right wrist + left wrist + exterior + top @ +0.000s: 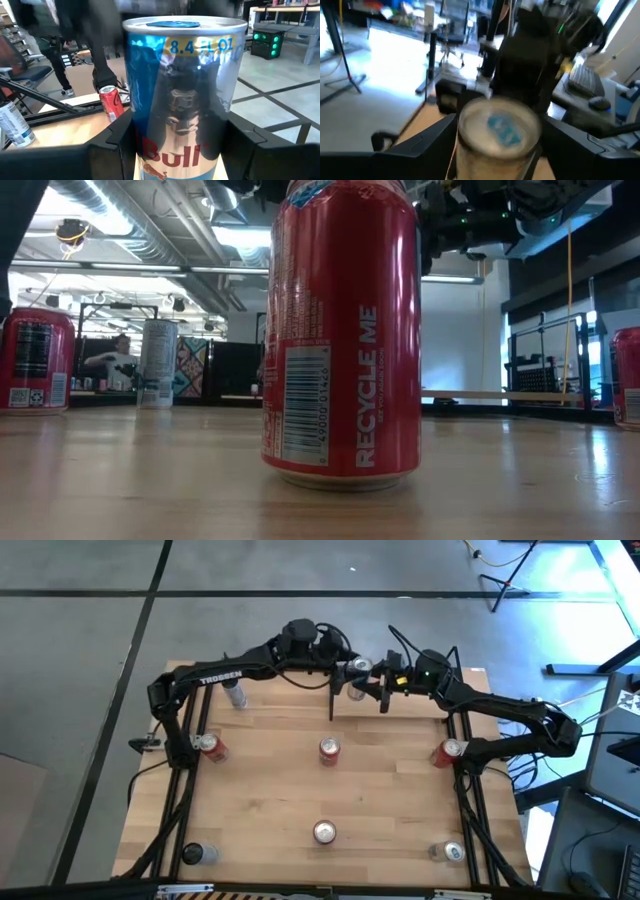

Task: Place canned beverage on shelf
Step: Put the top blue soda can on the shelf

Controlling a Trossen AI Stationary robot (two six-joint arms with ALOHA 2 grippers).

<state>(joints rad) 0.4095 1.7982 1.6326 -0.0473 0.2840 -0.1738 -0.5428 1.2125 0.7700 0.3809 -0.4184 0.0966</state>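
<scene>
A slim blue-and-silver canned beverage (359, 666) (182, 85) hangs upright at the table's far middle, between my two arms. My left gripper (500, 142) reaches in from the left and is open around it. My right gripper (179, 155) (380, 680) comes level from the right. It is shut on the can's lower body. The shelf's light board (500, 395) shows raised at the far side, and its thin black posts (333, 700) stand just below the can in the high view. My left gripper has the can's upper body (462, 132) between its two open fingers (427, 137), one on each side. The fingers come nearly level from the table's left, tipped a little down. The can stands upright in the hold, its top (500, 125) showing; its base is out of view. My right gripper has its fingers (112, 140) shut on the can's lower wall.
Red cans stand at the table's middle (329, 750), near middle (323, 832), left (210, 747) and right (447, 752). Silver cans stand at the far left (235, 695) and near right (452, 852), a dark can at the near left (193, 854). A person (120, 358) is in the room beyond.
</scene>
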